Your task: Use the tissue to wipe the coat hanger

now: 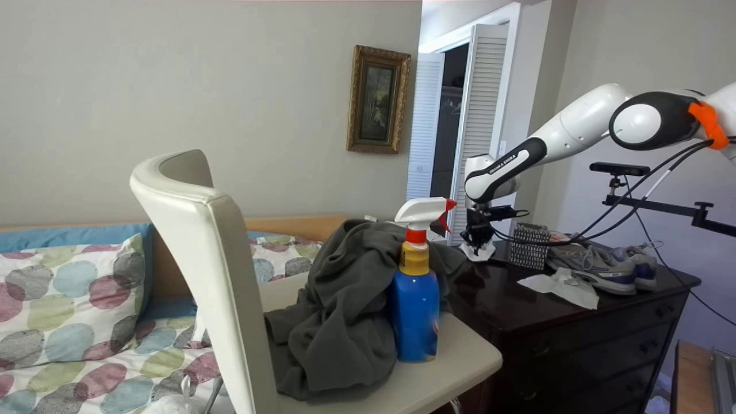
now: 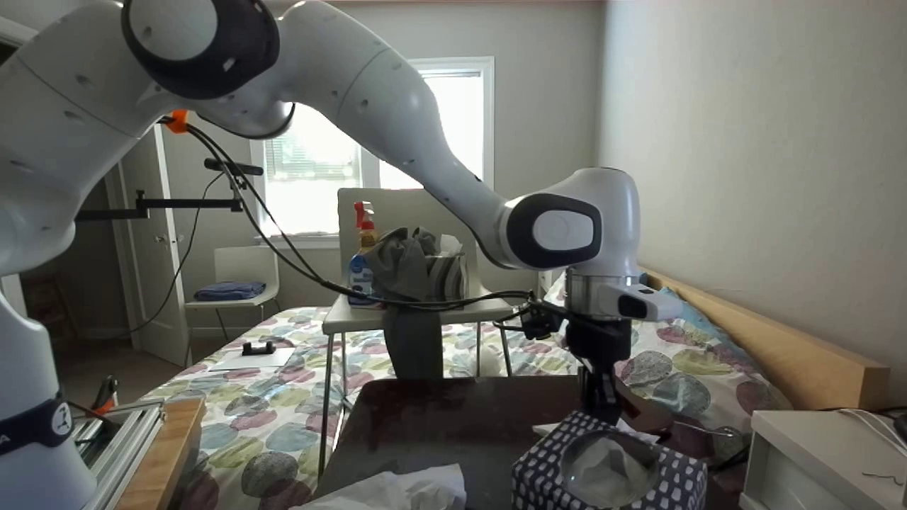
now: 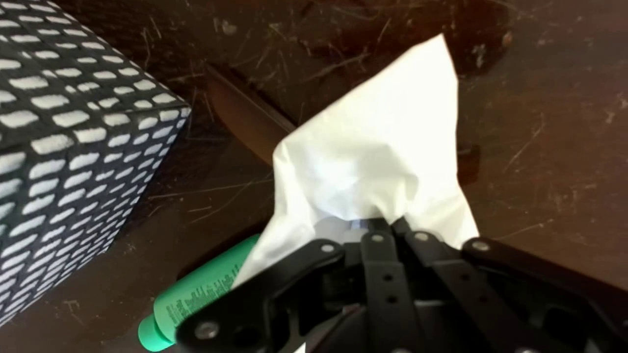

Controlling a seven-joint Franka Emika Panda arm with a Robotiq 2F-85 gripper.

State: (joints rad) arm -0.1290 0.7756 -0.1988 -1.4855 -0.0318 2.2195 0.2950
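Wrist view: on the dark, scratched tabletop [image 3: 554, 186], one spotted box [image 3: 68, 142] is seen at left, then one green bottle [image 3: 196, 291] and one brown coat hanger [image 3: 248, 119], both partly hidden by one white tissue [image 3: 368, 162] pinched by the claw [image 3: 390, 226]. Open tabletop is shown at right. In an exterior view, one bed [image 1: 103, 379], one chair [image 1: 207, 247], one paper sheet [image 1: 563, 289] and two shoes [image 1: 598, 269] near the tabletop's right edge are seen.
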